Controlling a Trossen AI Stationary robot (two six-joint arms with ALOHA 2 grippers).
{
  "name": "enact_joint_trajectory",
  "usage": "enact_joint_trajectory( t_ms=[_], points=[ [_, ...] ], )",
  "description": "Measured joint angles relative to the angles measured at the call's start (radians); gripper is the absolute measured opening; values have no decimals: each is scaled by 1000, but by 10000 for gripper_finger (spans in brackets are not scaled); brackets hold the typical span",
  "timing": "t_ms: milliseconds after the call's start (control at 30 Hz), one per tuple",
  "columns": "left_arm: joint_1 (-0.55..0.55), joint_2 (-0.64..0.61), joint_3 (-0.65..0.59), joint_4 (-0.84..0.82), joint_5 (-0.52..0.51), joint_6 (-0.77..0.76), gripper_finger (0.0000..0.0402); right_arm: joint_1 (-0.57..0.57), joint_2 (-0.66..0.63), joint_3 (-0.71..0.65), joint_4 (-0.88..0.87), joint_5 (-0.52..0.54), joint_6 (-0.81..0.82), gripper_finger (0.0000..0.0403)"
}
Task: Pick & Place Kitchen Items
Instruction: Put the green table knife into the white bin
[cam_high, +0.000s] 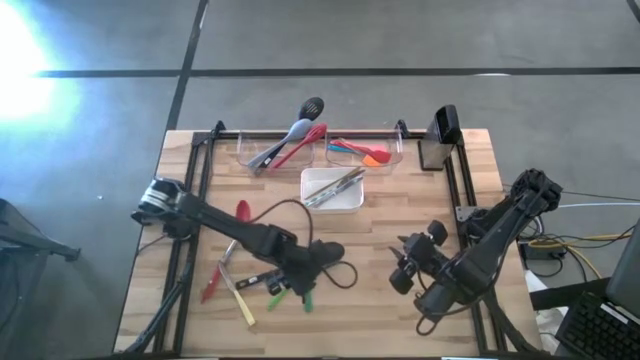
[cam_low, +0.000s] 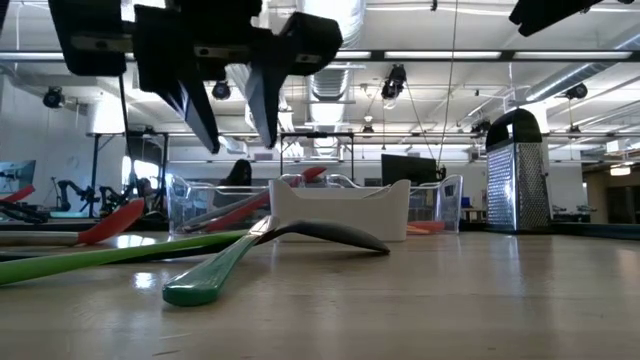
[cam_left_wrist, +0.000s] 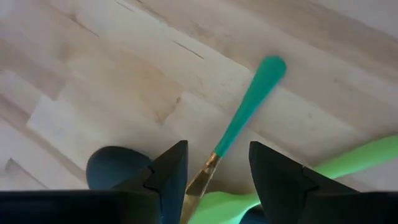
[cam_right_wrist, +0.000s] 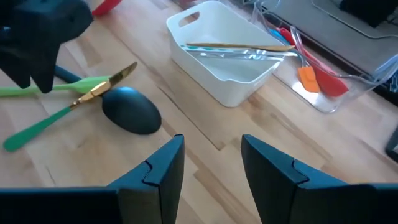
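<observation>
Task roughly half done, judging by layout: several utensils already sit in the two clear bins (cam_high: 262, 152) and the white dish (cam_high: 318, 199). A cluster of utensils (cam_high: 238, 283) remains loose on the desk (cam_high: 370, 305). Left tool (cam_left_wrist: 214, 171) hovers partly open over the green-handled utensil (cam_left_wrist: 249, 106), holding nothing. Right tool (cam_right_wrist: 211, 165) waits nearby, open, empty.
</observation>
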Motion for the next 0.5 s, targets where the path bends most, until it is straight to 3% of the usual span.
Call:
enact_joint_trajectory(
  t_ms=[267,500],
  points=[
    [-1,97,71,-91,-70,93,172,0,0,-12,2,-3,3,150],
    [-2,102,71,-92,-90,131,171,0,0,-12,2,1,-9,150]
  ],
)
